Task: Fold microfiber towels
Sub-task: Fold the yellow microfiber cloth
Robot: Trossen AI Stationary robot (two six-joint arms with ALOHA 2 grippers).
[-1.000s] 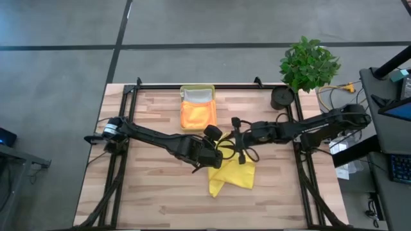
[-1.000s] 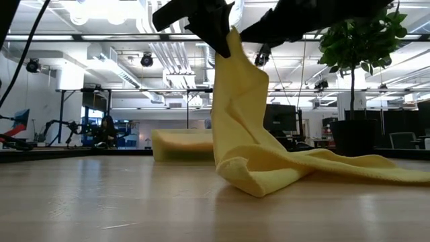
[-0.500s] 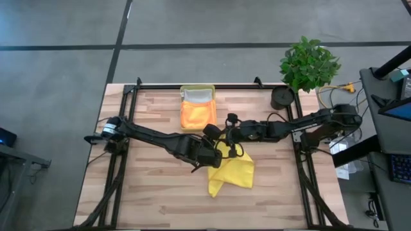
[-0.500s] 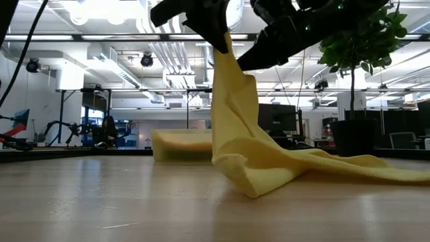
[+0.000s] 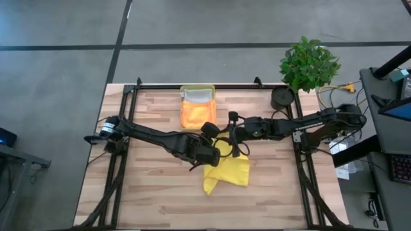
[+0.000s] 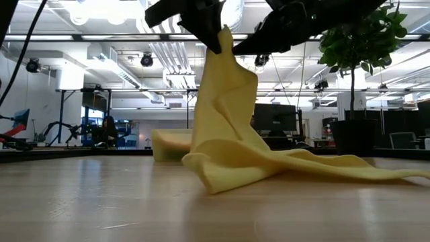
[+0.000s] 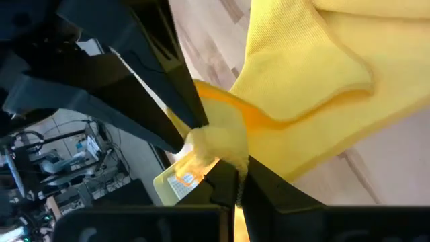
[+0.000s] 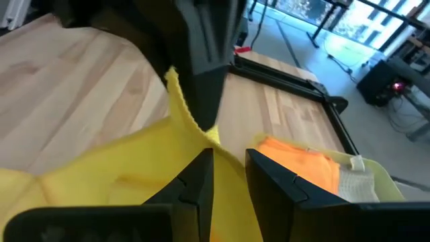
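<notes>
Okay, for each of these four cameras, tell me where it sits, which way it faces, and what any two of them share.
High view: above the table, looking straight down; both arms reach to the middle, left gripper and right gripper over the yellow towel.
Low view: at table-top height, facing the room; arms enter from above.
Left wrist view: on the left arm, past its fingers pinching the towel.
Right wrist view: on the right arm, toward the tray.
Shared: high and low views both show the yellow towel lifted by a corner.

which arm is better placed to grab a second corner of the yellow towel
Right. The left gripper already pinches the yellow towel by its raised corner, while the right gripper is open beside that edge, holding nothing.
</notes>
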